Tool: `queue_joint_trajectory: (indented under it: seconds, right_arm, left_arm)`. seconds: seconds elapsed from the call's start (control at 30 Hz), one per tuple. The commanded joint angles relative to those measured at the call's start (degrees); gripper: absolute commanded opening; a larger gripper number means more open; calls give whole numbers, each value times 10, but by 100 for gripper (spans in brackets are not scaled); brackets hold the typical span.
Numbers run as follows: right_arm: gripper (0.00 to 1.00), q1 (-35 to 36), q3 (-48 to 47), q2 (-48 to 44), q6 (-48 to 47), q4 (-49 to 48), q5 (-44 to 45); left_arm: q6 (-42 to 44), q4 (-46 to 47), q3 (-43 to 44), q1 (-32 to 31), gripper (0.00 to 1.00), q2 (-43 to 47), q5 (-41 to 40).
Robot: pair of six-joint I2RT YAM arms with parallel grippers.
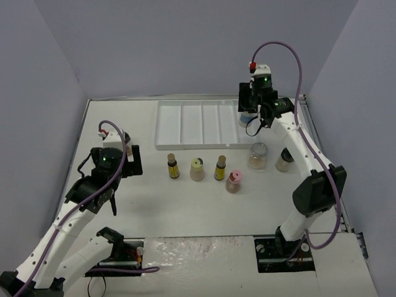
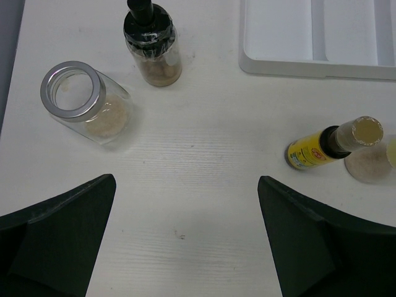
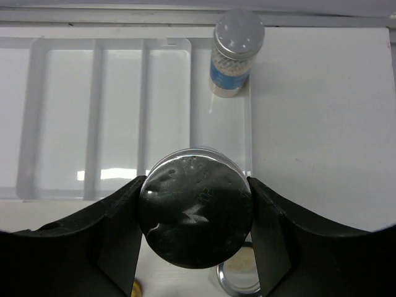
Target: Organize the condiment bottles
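My right gripper [image 3: 194, 185] is shut on a black-capped jar [image 3: 195, 213] and holds it over the near end of the rightmost compartment of the white tray [image 3: 68, 111]. A blue-labelled clear bottle [image 3: 234, 52] stands at that compartment's far end. On the table stand two amber bottles [image 1: 172, 166] [image 1: 219, 167], a yellow-capped bottle [image 1: 197, 169], a pink-capped bottle [image 1: 233, 181], a clear jar [image 1: 258, 156] and a black-capped bottle [image 1: 284, 159]. My left gripper [image 2: 185, 185] is open over bare table. Beyond it are another clear jar [image 2: 86, 105] and a black-capped bottle [image 2: 151, 43].
The tray [image 1: 185, 124] lies at the back middle, its other compartments bare. Grey walls close in the table on three sides. My right gripper [image 1: 252, 116] hangs over the tray's right end. My left gripper [image 1: 127, 162] is left of the bottle row.
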State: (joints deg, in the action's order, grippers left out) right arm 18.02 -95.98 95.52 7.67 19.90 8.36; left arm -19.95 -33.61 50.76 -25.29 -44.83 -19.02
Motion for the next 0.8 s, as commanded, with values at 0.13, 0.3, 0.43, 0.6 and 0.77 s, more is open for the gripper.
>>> queue_joint_trajectory:
  seconds: [0.13, 0.3, 0.43, 0.6, 0.77]
  right_arm:
    - [0, -70, -15, 92, 15, -153, -30]
    - [0, -72, -17, 140, 17, -190, -21]
    - [0, -71, -7, 167, 17, -228, -20]
    - [0, -72, 19, 179, 10, -267, -10]
    - [7, -72, 27, 193, 5, -277, 0]
  left_arm:
    - [1, 27, 6, 10, 97, 12, 20]
    - [1, 26, 6, 16, 97, 13, 21]
    - [1, 28, 7, 23, 97, 12, 28]
    - [1, 31, 5, 30, 97, 10, 38]
    - [1, 32, 5, 36, 97, 7, 46]
